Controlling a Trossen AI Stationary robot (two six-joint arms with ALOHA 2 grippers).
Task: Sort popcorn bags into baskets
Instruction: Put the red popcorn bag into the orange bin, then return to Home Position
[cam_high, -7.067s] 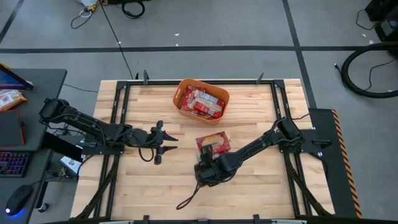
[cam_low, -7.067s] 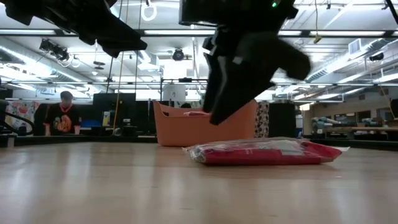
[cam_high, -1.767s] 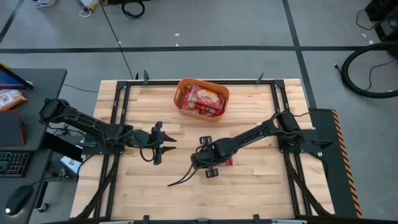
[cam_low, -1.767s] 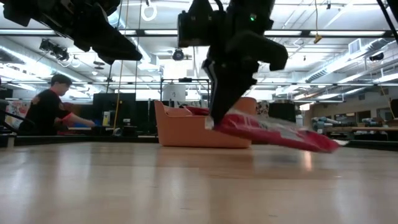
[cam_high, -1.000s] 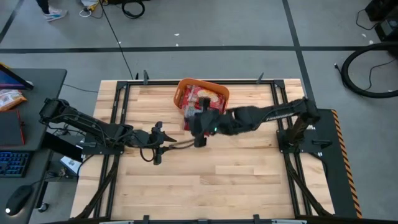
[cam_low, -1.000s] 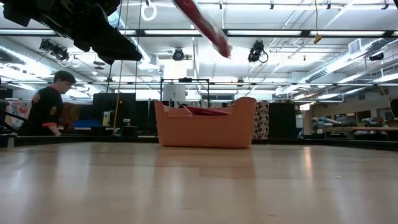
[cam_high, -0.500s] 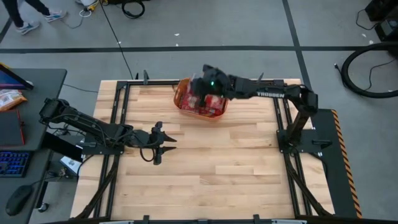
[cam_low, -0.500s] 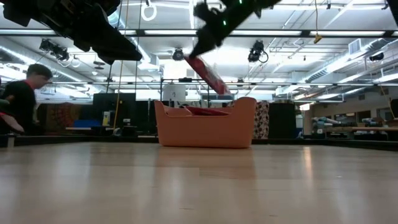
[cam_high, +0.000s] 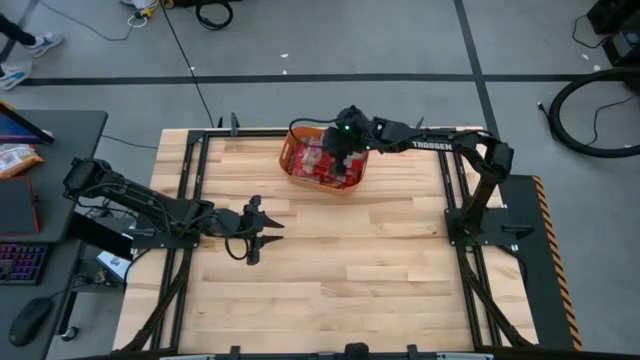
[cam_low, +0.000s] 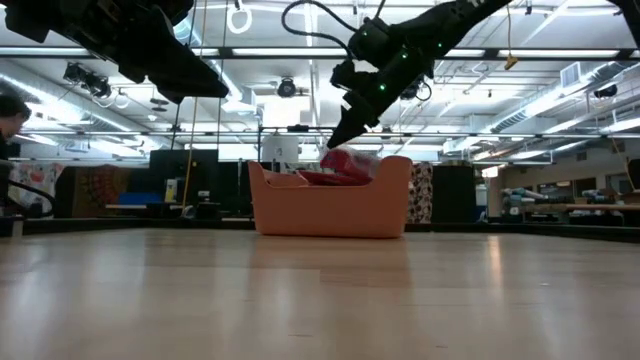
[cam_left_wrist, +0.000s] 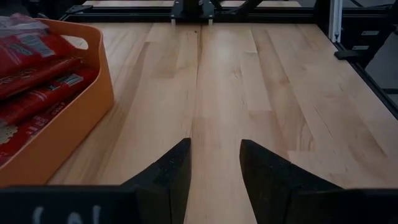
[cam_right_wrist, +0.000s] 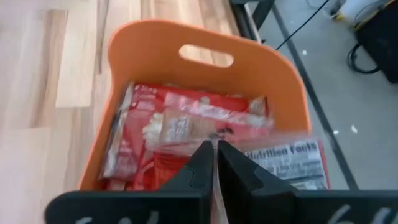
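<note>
The right gripper (cam_high: 338, 152), jaws pinching a popcorn bag (cam_low: 350, 162), has now lowered it into the orange basket (cam_high: 296, 176); the left gripper (cam_left_wrist: 214, 163) hangs open.

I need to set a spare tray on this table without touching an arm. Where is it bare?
Bare wood spans the table from the orange basket to the near edge. The right gripper hangs over the basket, full of popcorn bags; the left gripper crowds the left-middle.
</note>
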